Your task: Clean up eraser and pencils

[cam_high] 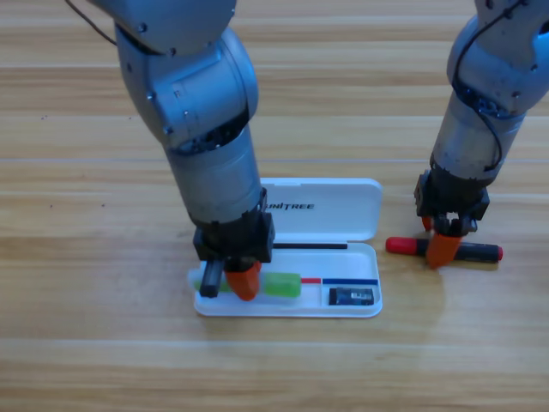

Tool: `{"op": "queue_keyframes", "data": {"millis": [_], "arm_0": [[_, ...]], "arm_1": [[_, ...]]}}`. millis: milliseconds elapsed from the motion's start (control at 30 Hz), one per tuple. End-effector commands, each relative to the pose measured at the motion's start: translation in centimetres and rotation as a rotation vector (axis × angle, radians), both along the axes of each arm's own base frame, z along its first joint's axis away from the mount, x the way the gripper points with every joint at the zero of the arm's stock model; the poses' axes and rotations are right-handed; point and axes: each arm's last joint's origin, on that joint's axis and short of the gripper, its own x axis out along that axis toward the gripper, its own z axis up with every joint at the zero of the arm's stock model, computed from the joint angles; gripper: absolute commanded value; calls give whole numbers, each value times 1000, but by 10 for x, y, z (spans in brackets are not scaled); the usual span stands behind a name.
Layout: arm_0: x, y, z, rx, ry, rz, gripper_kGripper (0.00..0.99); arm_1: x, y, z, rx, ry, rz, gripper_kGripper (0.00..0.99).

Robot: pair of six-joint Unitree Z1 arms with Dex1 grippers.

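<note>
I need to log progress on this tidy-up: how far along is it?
Done: the eraser lies in the white case's right end. In hand: the left pincer is down over the case with the green pencil, which is still held above the tray. Left: the red-capped marker lies on the table right of the case, with the right pincer down on its middle.
</note>
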Motion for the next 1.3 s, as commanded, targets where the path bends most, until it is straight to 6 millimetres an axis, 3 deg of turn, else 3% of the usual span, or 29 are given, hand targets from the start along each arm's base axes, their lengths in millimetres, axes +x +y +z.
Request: {"op": "queue_keyframes", "data": {"millis": [33, 133, 733, 800, 900, 967, 1000, 1033, 1167, 1233, 1300], "arm_0": [[1, -13, -23, 32, 14, -11, 0], [2, -14, -23, 30, 13, -10, 0], [1, -22, -29, 35, 16, 1, 0], [2, -22, -30, 36, 17, 1, 227], [2, -22, -31, 41, 16, 3, 422], [2, -22, -31, 42, 14, 14, 795], [2, -22, -30, 42, 12, 18, 930], [2, -22, -29, 40, 12, 21, 985], [0, -20, -25, 39, 6, 24, 990], [-2, -17, -17, 29, -2, 28, 990], [-6, -11, -5, 18, -8, 31, 990]], "arm_1": [[13, -7, -40, -62, 56, -19, 258], [12, -9, -41, -71, 62, -13, 0], [0, -18, -27, -97, 76, 4, 0], [0, -18, -26, -95, 74, 4, 0], [0, -18, -25, -95, 74, 3, 0], [-1, -19, -25, -96, 73, 1, 0], [-1, -19, -24, -96, 73, 1, 0], [-1, -19, -24, -98, 70, 1, 0], [-5, -22, -19, -103, 68, -1, 0], [-11, -26, -4, -103, 77, 0, 0], [-28, -28, 24, -83, 84, 20, 0]]}}
